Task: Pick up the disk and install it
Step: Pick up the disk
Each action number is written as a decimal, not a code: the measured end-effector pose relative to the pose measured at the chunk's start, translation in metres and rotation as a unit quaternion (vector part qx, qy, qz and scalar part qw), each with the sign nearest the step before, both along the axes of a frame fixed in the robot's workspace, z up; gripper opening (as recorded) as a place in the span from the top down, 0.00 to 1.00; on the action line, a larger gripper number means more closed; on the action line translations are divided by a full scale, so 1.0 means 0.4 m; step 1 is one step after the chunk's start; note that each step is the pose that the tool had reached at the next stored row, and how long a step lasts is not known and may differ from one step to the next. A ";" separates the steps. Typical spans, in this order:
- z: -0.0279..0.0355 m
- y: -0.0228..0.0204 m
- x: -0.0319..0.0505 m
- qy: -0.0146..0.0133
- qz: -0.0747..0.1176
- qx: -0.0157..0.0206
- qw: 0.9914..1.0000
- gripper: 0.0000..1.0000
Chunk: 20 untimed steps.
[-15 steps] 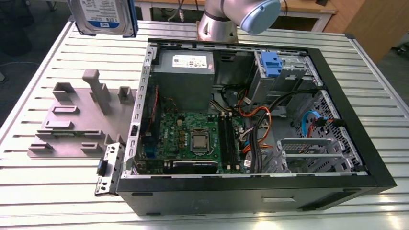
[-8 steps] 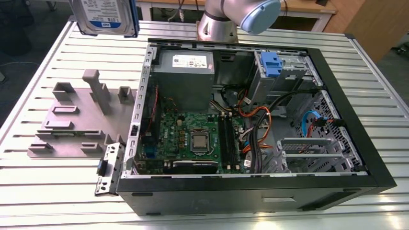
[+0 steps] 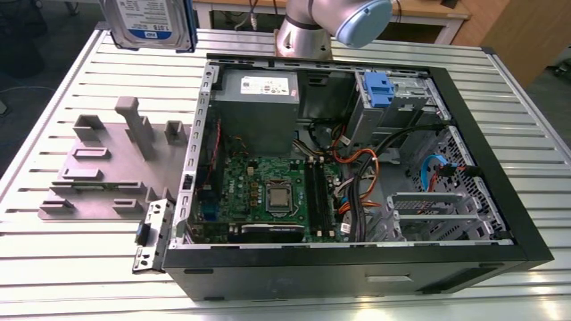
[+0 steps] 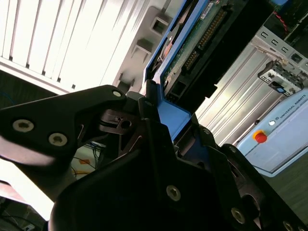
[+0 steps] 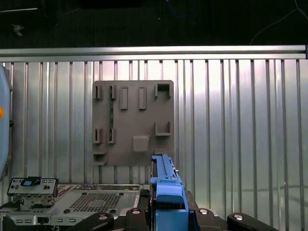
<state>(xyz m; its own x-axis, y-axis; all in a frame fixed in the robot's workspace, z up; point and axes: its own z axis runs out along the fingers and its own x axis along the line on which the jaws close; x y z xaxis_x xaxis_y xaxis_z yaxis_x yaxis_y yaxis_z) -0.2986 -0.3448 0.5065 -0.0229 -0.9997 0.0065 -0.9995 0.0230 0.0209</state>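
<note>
The black fingers point(image 4: 103, 103) pinch the disk point(image 4: 190, 45) by the end of its blue carrier, so the gripper point(image 4: 163, 115) is clamped on it; the disk's green circuit-board side shows in the second wrist view. In the exterior view the disk point(image 3: 147, 23) hangs in the air, label toward the camera. It is over the table's far corner on the exterior view's left, outside the case point(image 3: 357, 267).

Nearer than the disk, a grey plate point(image 3: 98, 170) with upright pegs lies on the slatted table point(image 3: 535, 134). Just beside the plate, the case lies open on its side. It holds a power supply point(image 3: 259, 93) at the far end and a motherboard point(image 3: 277, 194) nearer. Orange and black cables point(image 3: 357, 167) run beside the motherboard, and a blue latch point(image 3: 379, 90) sits in the far drive bay. The arm point(image 3: 308, 30) stands behind the case.
</note>
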 end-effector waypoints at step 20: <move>0.000 0.000 0.028 0.000 0.000 0.000 1.000 0.64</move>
<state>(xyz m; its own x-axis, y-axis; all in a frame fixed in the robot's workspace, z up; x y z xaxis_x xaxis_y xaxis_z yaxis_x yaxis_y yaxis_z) -0.2875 -0.3447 0.5065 -0.0229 -0.9997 0.0066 -0.9995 0.0231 0.0210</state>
